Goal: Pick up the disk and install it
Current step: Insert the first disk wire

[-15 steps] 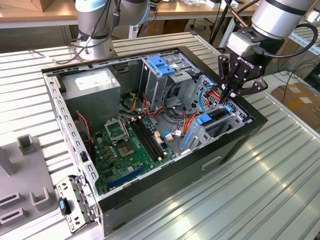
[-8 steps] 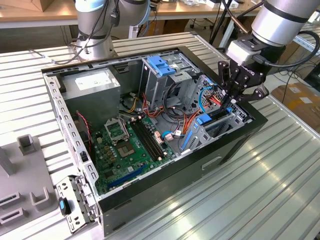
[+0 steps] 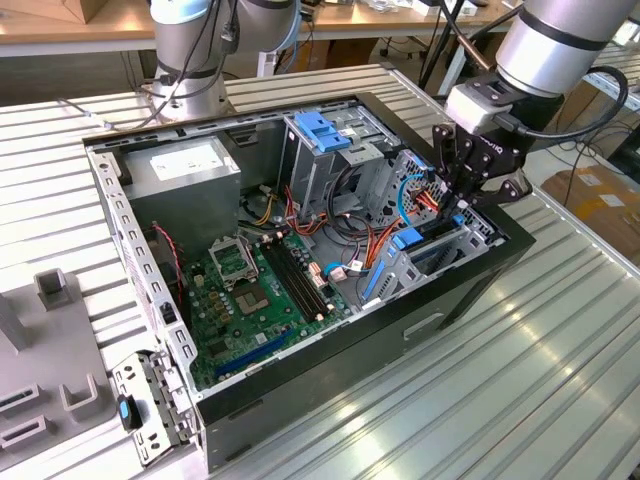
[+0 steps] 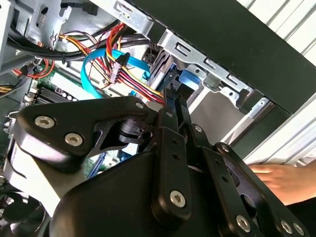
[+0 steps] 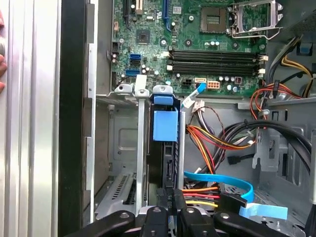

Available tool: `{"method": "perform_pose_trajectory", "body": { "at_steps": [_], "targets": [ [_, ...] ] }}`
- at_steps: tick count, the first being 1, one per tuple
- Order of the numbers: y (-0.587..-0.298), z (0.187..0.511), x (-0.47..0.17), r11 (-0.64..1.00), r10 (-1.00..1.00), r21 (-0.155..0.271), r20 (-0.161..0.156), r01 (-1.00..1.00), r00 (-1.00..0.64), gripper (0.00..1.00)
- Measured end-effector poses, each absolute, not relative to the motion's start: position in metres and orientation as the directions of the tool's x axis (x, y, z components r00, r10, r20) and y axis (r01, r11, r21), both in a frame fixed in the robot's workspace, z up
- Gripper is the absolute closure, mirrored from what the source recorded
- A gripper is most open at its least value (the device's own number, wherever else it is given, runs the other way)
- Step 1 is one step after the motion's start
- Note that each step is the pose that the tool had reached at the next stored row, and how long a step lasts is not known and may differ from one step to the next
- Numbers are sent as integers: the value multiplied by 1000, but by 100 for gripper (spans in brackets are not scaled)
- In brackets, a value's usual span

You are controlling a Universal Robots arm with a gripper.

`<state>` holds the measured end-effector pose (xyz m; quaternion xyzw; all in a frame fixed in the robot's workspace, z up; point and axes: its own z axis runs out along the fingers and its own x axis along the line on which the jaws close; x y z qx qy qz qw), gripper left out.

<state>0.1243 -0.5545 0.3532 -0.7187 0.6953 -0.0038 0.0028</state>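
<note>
— Black gripper [image 4: 174, 106] fingers fill the front of the second wrist view. What do they hold?

— They are pinched shut on the thin edge of the disk [image 5: 165, 158]. It stands on its edge in a metal slot at the corner of the open computer case [image 3: 470, 290], with its blue rail on top.

— Is it all the way in?

— I cannot tell. In the exterior view the gripper [image 3: 462, 200] is down at that slot, on the exterior view's right.

— What is close by?

— Lots of wires! Red, orange and yellow wires [image 5: 207, 140] run just beside the disk, and a flat light-blue cable [image 5: 222, 180] curls near the fingers. The slot's metal walls hug the disk on both sides.

— And farther off?

— The green board [image 3: 255, 300] lies on the case floor. A grey box with a white sticker [image 3: 185, 170] sits in the far corner. A metal cage with a blue top [image 3: 325, 135] stands between that box and the gripper.

— Anybody there?

— A hand [image 4: 289, 180] rests on the ribbed table [image 3: 560, 370] just outside the case.
</note>
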Motion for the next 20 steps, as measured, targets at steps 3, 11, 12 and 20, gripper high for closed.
{"method": "perform_pose_trajectory", "body": {
  "at_steps": [3, 11, 12, 20],
  "targets": [
    [-554, 352, 125, -14, -1000, -9, 2, -1000, 13, 84],
    [-554, 349, 126, 13, -1000, -9, 2, -1000, -13, 84],
    [-554, 348, 126, 13, -1000, -9, 2, -1000, -13, 84],
    [-554, 346, 126, 13, -1000, -8, 2, -1000, -13, 84]
  ]
}}
